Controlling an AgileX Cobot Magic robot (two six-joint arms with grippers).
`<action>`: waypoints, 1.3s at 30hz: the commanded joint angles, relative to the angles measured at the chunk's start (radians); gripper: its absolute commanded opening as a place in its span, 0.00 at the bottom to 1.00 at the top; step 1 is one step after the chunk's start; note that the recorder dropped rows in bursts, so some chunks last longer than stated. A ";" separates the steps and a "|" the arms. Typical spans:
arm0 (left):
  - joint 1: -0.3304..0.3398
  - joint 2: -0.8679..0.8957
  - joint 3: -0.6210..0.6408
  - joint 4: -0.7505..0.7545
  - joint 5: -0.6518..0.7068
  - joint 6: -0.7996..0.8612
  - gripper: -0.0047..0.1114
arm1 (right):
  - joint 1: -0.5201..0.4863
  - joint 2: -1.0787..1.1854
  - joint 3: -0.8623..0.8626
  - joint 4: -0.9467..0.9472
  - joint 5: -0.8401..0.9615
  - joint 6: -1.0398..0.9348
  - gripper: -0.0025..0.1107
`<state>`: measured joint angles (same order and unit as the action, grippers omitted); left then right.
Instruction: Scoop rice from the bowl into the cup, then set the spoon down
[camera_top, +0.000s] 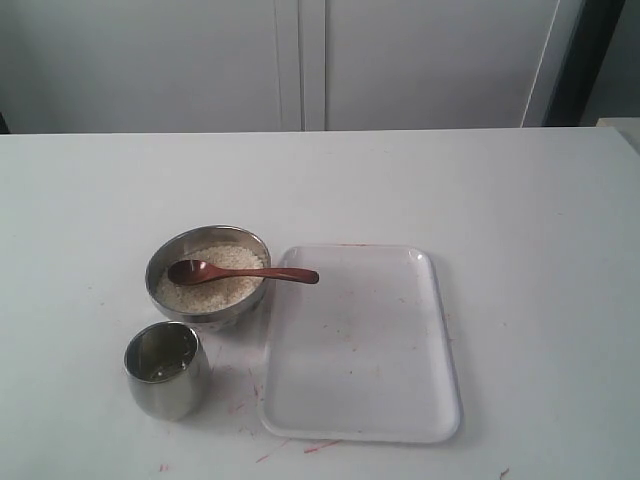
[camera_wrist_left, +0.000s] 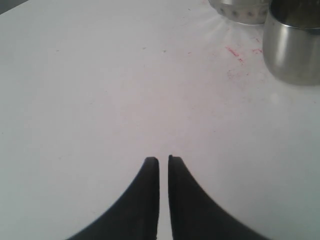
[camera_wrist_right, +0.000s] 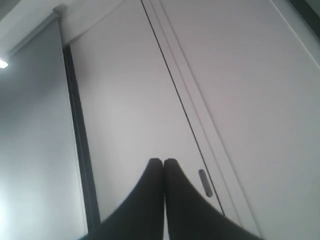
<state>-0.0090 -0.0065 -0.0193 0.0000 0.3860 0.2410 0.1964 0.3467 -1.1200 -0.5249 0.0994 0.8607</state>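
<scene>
The steel bowl (camera_top: 160, 275) holds white rice (camera_top: 222, 285) on the white table. The dark wooden spoon (camera_top: 245, 272) lies across it, head in the rice, handle over the rim toward the tray. The steel cup (camera_top: 166, 370) stands in front of the bowl; a few grains lie in its bottom. No arm shows in the exterior view. In the left wrist view my left gripper (camera_wrist_left: 163, 159) hangs over bare table, slightly open with nothing between its fingers, well apart from the cup (camera_wrist_left: 292, 47) and the bowl (camera_wrist_left: 239, 11). My right gripper (camera_wrist_right: 163, 161) is shut and faces white cupboard doors.
A white rectangular tray (camera_top: 440, 400) lies just right of the bowl with nothing on it. Red marks (camera_top: 320, 446) stain the table near the cup and the tray's front edge. White cupboard doors (camera_top: 300, 60) stand behind the table.
</scene>
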 joint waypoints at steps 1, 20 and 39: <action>-0.004 0.007 0.009 -0.006 0.048 -0.006 0.16 | 0.054 0.078 -0.085 0.028 0.136 -0.181 0.02; -0.004 0.007 0.009 -0.006 0.048 -0.006 0.16 | 0.278 0.582 -0.468 0.679 0.864 -1.211 0.02; -0.004 0.007 0.009 -0.006 0.048 -0.006 0.16 | 0.324 0.911 -0.393 0.662 1.007 -1.652 0.02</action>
<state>-0.0090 -0.0065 -0.0193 0.0000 0.3860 0.2410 0.5107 1.2119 -1.5332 0.1452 1.0886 -0.7095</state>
